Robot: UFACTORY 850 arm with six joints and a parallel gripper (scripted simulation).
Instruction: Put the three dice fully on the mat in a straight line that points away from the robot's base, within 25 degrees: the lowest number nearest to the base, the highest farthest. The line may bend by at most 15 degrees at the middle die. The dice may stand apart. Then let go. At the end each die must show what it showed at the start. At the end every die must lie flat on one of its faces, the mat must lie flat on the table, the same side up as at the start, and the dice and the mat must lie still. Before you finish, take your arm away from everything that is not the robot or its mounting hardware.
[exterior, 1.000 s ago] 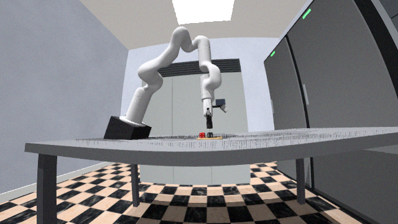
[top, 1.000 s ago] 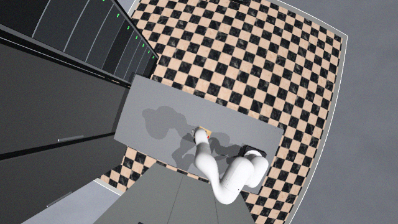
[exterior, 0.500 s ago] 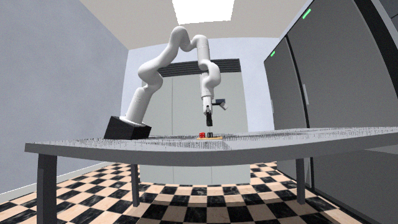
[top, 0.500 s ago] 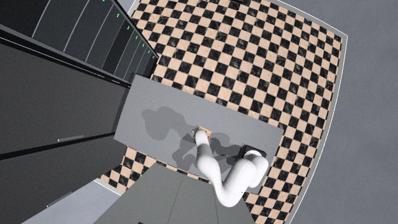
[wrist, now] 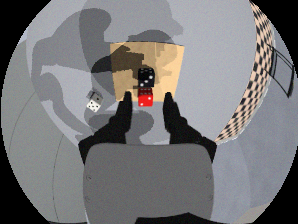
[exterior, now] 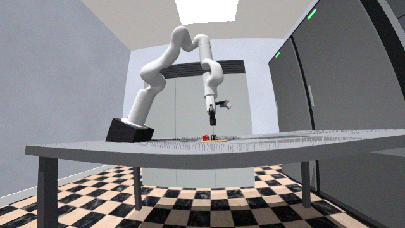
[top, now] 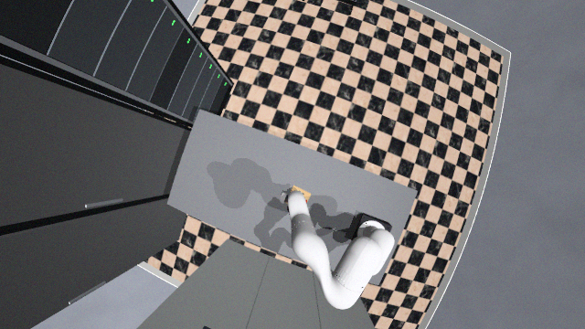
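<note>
White die off the mat, fingers empty above the pair

Seen in the wrist view: white die (wrist: 94, 104), on the table (top: 219, 137) (exterior: 111, 158) (wrist: 212, 55), beyond the mat's left edge. On the mat (top: 298, 188) (exterior: 223, 140) (wrist: 172, 65): red die (top: 306, 201) (exterior: 205, 137) (wrist: 145, 100), by the edge nearest the base (top: 387, 224) (exterior: 120, 133), with black die (exterior: 213, 137) (wrist: 146, 78) farther in. Gripper (exterior: 212, 124) (wrist: 147, 99) about half open, holding nothing, above the mat.

Likely step: fetch the white die. Travel high past the mat's left edge, turn the fingers square to two side faces, open wider, descend straight and close gently. Carry level, set down toward the mat's far edge if five is its top number, and release without brushing the black die.

Hard to make out: top numbers, probably two on red, three on black; any gap between them; whether red sits wholly inside the near edge. Hidden from above by the arm (top: 315, 249) (exterior: 168, 57): black and white dice.

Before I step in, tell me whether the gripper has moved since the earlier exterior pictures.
Yes: the gripper has moved up, farther above the mat.
</note>
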